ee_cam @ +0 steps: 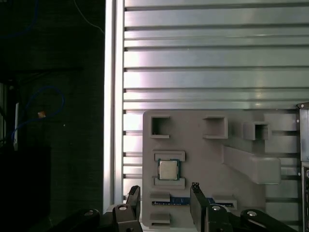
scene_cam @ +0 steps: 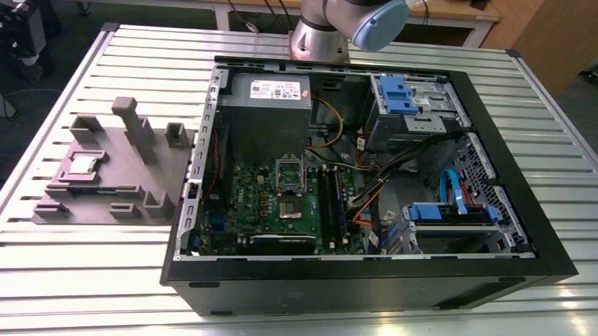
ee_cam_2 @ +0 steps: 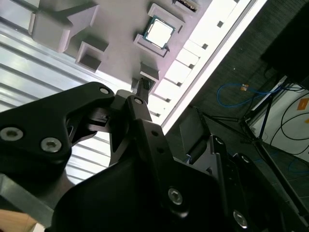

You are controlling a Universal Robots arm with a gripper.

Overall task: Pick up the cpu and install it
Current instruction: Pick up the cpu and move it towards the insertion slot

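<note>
While the jaws are held apart and empty, the cpu (ee_cam: 168,169), a small silvery square with a dark blue-green rim, is seated in a recess of the grey tray (ee_cam: 203,159) on the counter (ee_cam: 207,58).

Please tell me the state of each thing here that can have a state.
cpu: lying flat in its pocket of the grey tray, not gripped.
gripper: open, empty, near the cpu.
computer case: on its side, side panel off.

Black pincer (ee_cam: 164,188), fingers (ee_cam: 198,205) well apart, nothing between them.
</note>
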